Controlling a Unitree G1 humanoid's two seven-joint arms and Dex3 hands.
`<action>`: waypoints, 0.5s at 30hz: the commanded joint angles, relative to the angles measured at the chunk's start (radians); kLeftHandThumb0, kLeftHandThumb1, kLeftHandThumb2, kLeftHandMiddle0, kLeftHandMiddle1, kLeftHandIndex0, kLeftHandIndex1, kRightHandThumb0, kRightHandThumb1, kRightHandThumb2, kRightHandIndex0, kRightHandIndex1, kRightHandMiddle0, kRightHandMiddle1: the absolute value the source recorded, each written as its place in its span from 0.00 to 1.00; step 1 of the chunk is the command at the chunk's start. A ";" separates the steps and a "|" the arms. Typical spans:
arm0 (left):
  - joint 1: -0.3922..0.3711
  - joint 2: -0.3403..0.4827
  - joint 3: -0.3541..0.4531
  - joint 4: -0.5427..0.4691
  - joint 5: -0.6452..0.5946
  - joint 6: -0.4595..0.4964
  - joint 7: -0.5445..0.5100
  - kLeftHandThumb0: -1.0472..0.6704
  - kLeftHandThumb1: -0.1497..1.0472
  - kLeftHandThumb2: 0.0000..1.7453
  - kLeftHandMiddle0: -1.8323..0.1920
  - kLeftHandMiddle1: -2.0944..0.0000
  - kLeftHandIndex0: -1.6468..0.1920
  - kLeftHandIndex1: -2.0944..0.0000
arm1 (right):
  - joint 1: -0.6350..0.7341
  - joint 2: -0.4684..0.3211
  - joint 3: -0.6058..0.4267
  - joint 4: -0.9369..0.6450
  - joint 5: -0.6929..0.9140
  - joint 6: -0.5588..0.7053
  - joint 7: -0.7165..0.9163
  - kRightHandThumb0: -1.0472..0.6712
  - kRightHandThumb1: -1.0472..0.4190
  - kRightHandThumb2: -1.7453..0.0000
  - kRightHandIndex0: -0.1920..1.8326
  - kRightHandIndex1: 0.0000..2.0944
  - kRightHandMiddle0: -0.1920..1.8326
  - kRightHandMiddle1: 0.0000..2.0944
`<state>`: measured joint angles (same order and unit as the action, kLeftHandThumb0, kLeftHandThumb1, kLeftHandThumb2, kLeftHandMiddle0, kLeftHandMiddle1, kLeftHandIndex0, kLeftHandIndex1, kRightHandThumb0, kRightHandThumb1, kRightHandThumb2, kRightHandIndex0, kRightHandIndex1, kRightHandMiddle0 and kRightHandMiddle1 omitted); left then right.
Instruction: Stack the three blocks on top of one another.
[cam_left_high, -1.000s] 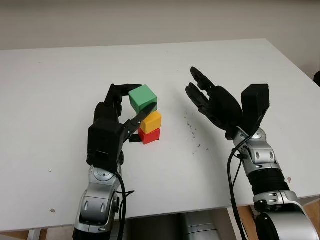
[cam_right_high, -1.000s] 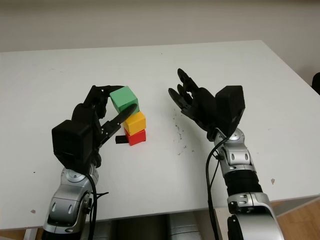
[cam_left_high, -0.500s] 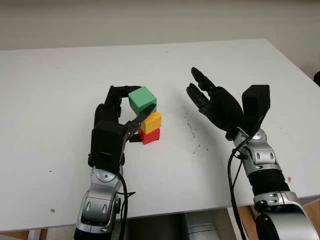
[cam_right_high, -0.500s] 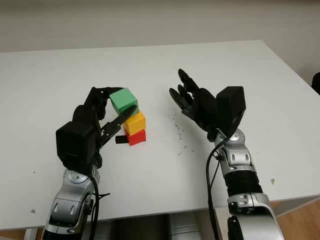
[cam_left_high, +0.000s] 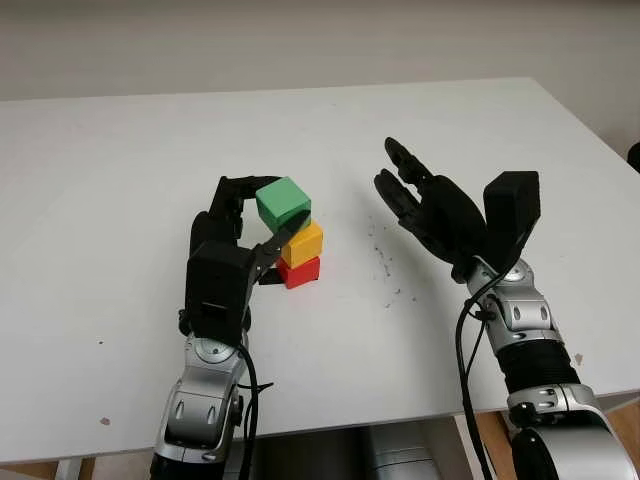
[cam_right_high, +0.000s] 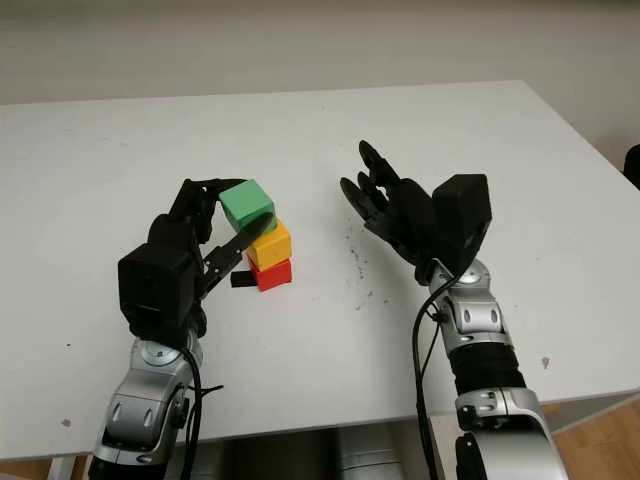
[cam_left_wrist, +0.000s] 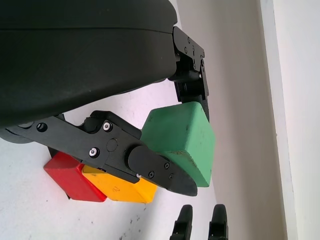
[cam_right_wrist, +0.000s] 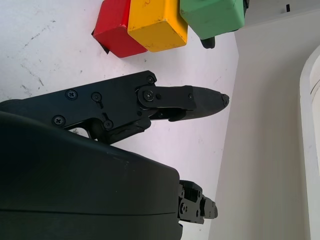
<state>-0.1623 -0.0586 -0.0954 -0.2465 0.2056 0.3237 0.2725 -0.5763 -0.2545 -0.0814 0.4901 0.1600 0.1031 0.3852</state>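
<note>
Spanning the scene, white table (cam_left_high: 120, 180)

Black three-finger hands (cam_left_high: 225, 262) (cam_left_high: 440, 215), screwed finger links; silver-black jointed forearms, black cables.

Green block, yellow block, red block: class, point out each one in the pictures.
green block (cam_left_high: 282, 201), left eye view, top face.
yellow block (cam_left_high: 305, 241), left eye view, front face.
red block (cam_left_high: 301, 271), left eye view, front face.

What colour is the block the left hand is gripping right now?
Green: the left hand grips the green block, clearest in the left wrist view.
</note>
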 joint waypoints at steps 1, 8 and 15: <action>-0.026 -0.029 -0.007 -0.006 0.001 -0.006 -0.001 0.41 1.00 0.11 0.82 0.97 0.71 0.30 | 0.006 -0.001 -0.004 -0.015 0.000 -0.007 0.001 0.24 0.00 0.79 0.05 0.03 0.06 0.03; -0.040 -0.033 -0.015 -0.022 -0.002 0.013 -0.006 0.41 1.00 0.11 0.82 0.97 0.71 0.29 | 0.009 0.002 -0.003 -0.013 -0.005 -0.015 -0.007 0.23 0.00 0.80 0.05 0.03 0.07 0.03; -0.052 -0.041 -0.018 -0.020 -0.007 0.024 -0.003 0.40 1.00 0.10 0.82 0.97 0.70 0.28 | 0.008 0.002 -0.005 -0.009 -0.002 -0.010 -0.006 0.23 0.00 0.80 0.05 0.03 0.07 0.03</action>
<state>-0.1950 -0.0639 -0.1090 -0.2483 0.2005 0.3443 0.2690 -0.5749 -0.2544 -0.0814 0.4902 0.1564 0.1006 0.3795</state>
